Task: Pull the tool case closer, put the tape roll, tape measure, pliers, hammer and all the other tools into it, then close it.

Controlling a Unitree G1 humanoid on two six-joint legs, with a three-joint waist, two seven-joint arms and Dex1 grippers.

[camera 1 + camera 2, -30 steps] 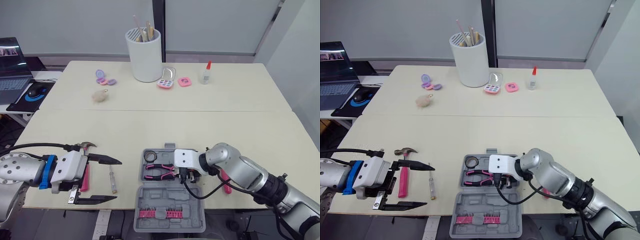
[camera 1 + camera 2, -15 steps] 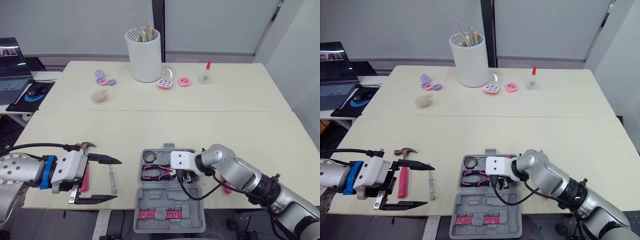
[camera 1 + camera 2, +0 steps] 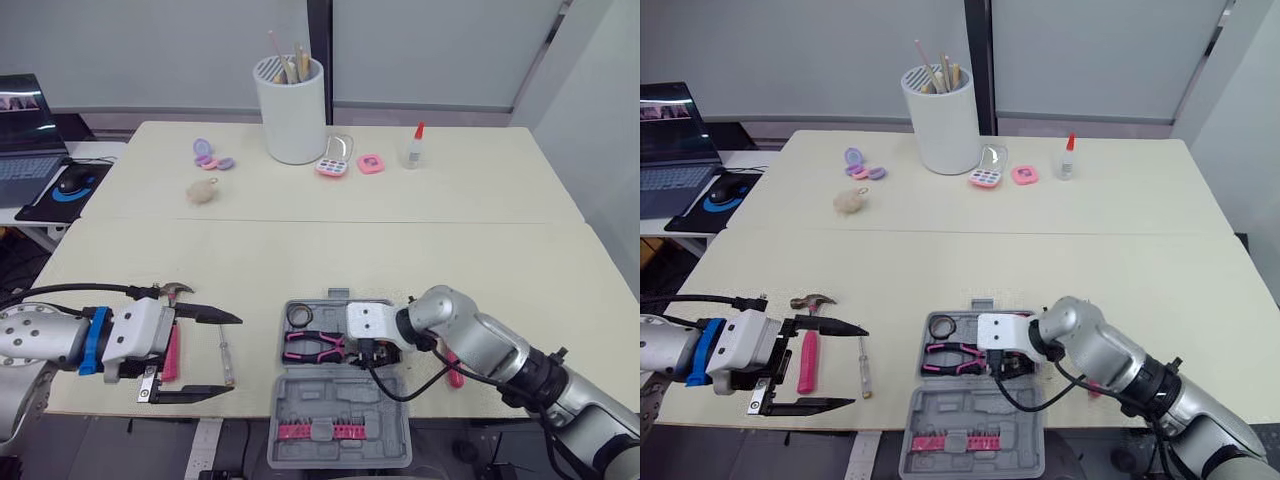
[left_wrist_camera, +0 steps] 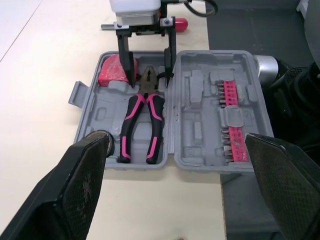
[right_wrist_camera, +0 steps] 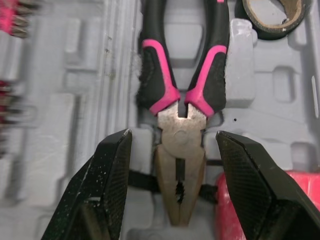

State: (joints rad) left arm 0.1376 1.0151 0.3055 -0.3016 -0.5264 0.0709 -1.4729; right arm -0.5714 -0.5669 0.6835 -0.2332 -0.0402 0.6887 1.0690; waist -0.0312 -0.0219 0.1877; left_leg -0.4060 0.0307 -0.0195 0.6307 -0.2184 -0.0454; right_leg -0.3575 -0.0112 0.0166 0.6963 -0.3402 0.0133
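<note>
At the right gripper (image 5: 172, 137), the step in hand looks like closing on the pliers (image 5: 181, 95) again to settle them in their moulded recess. Doing that well means bringing the jaws together evenly, so that neither black finger drags the steel nose or bumps the red block (image 5: 295, 200) beside it. That block is probably the tape measure, though too little of it is visible to be sure. The two fingers (image 5: 107, 200) stand apart, one on each side of the pliers' nose with a gap on both sides, clamping nothing. The pliers lie flat, their pink-and-black handles pointing towards the tape roll (image 5: 272, 15), which sits in a corner pocket of the tool case (image 3: 310, 395). In the head view the open grey case lies at lower centre, at the near edge of the table (image 3: 400, 250), with a pink strip of bits (image 3: 312, 430) in its lid half. At lower left the left gripper (image 3: 205, 357) is held well up with fingers spread wide and empty, over the pink-handled hammer (image 3: 172, 352). A small screwdriver (image 3: 226, 360) lies on the table between it and the case. At lower right a pink-handled tool (image 3: 453, 372) lies partly under the right arm, outside the case. These three remain to be packed before closing.
</note>
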